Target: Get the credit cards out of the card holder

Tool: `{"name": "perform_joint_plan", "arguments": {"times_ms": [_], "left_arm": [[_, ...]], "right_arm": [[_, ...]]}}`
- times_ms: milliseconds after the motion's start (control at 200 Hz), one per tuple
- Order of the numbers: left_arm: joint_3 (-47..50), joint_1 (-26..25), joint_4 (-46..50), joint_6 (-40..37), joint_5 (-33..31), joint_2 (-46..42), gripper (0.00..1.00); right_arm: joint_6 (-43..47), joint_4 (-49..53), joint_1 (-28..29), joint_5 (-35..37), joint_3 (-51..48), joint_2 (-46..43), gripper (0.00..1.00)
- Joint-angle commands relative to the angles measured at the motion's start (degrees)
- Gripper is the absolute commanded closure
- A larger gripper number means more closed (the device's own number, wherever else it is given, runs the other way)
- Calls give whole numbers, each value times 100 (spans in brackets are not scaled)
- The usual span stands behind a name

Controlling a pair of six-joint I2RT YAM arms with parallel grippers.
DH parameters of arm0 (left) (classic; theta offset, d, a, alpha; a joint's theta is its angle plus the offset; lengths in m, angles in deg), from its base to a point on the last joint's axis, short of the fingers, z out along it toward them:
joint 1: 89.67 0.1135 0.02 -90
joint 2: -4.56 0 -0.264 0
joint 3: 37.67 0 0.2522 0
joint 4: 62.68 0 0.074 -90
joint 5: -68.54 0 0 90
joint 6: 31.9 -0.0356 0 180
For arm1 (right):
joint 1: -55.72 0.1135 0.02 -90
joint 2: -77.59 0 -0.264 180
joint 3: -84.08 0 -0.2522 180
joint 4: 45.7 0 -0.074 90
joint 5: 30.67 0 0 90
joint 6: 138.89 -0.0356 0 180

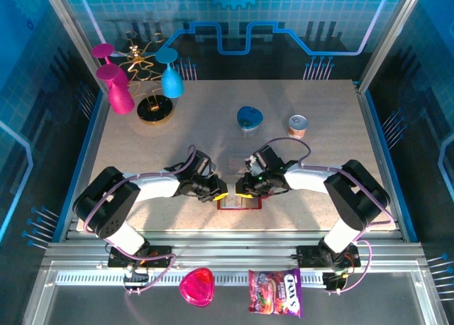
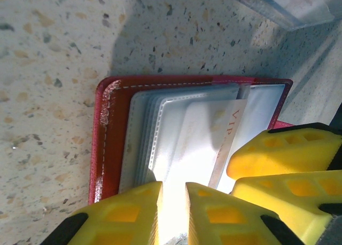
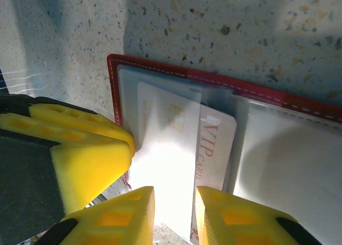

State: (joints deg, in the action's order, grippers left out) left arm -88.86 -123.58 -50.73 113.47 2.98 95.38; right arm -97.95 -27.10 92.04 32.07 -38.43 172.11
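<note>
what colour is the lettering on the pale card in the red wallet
Reddish-orange VIP lettering on the pale pinkish-white card; clearest in the right wrist view.

dark red card holder (image 1: pixel 240 201) lies open, flat on the speckled table (image 1: pixel 319 169), near the front edge, centre. clear sleeves inside. a white chip card (image 3: pixel 171 132) overlaps a pale pinkish card (image 3: pixel 216 143) lettered "vip card", partly tucked under a sleeve.

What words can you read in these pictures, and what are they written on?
"VIP CARD": in red letters on the pale card tucked in the card holder.
"FOX'S": on the candy bag; its smaller print is too small to read.
The label on the small can is too small to read.
</note>
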Motion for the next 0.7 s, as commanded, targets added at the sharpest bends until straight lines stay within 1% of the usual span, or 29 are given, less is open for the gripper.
{"name": "perform_joint_plan", "arguments": {"times_ms": [0,695], "left_arm": [[-1,9,147,-76,-9,-50,82],[-19,8,267,-123,-11,-142,82]], "right_arm": [[62,24,-55,-29,30,127,73],[207,226,-63,134,171,139,73]]}}
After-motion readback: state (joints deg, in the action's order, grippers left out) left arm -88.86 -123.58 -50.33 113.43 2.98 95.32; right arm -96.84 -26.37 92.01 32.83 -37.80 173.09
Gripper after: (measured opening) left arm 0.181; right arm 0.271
